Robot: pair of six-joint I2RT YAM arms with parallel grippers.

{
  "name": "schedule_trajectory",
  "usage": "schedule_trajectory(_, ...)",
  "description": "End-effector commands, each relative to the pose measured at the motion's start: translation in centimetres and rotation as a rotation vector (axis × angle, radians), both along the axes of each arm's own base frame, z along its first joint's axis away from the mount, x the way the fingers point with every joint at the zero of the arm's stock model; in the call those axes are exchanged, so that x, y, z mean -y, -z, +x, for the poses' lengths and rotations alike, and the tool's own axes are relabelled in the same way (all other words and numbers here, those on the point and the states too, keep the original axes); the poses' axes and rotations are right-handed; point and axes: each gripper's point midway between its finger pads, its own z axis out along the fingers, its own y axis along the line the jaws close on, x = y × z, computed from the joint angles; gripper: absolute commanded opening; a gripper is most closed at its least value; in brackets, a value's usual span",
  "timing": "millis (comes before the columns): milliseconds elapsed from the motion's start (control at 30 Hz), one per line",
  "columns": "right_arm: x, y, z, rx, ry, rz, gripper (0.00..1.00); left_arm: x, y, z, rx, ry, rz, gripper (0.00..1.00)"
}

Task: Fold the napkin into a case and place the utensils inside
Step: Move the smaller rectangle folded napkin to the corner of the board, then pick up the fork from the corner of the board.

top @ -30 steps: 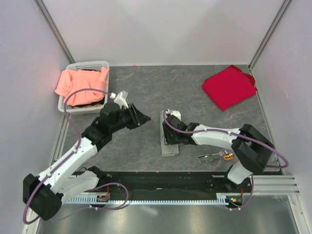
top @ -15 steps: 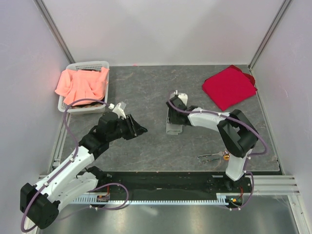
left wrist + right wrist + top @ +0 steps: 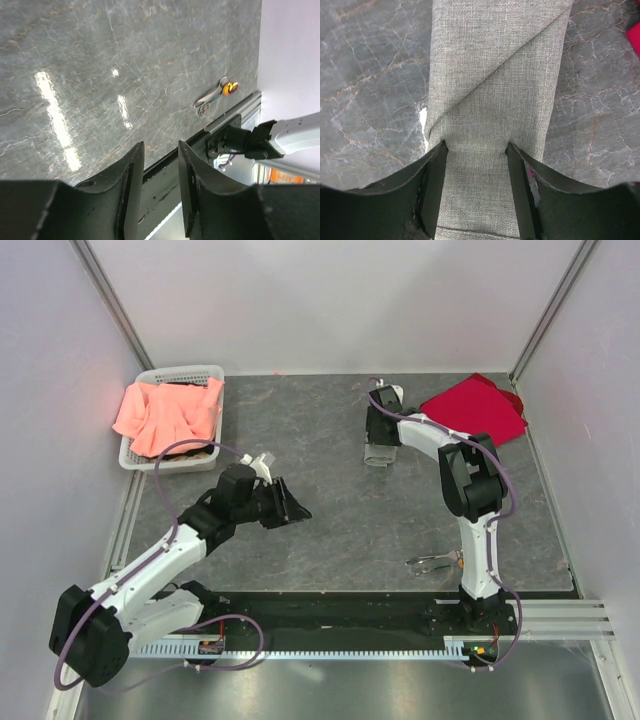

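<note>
Right wrist view: case (image 3: 495, 95) is pressed by right gripper (image 3: 476, 150), fingertips on top inside its edges; left gripper (image 3: 160, 165) jaws apart, empty.

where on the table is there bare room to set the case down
Widest bare slab: mid-table, between the left end effector, the folded case and the utensils. A second patch lies along the back, between the basket and the case. Crowded: far right, where case, right end effector and red cloth bunch.
</note>
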Motion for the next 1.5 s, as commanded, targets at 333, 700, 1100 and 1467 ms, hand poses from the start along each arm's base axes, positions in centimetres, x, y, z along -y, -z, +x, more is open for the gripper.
schedule_trajectory(333,5.7,-15.2,-7.7,0.07,0.132,-0.083,0.98,3.1,-2.8,-1.2,0.062,0.23,-0.108,0.43)
schedule_trajectory(700,11.1,-10.6,-25.1,-0.102,0.486,0.239,0.98,5.4,-6.1,-5.3,0.118,0.354,-0.177,0.46)
schedule_trajectory(1100,13.2,-1.8,-33.3,-0.289,0.802,0.287,0.6,7.4,-5.8,-7.0,0.103,0.415,-0.167,0.46)
schedule_trajectory(1467,12.4,0.1,-33.4,-0.317,0.881,0.355,0.56,8.0,-5.2,-6.8,0.095,0.431,-0.168,0.45)
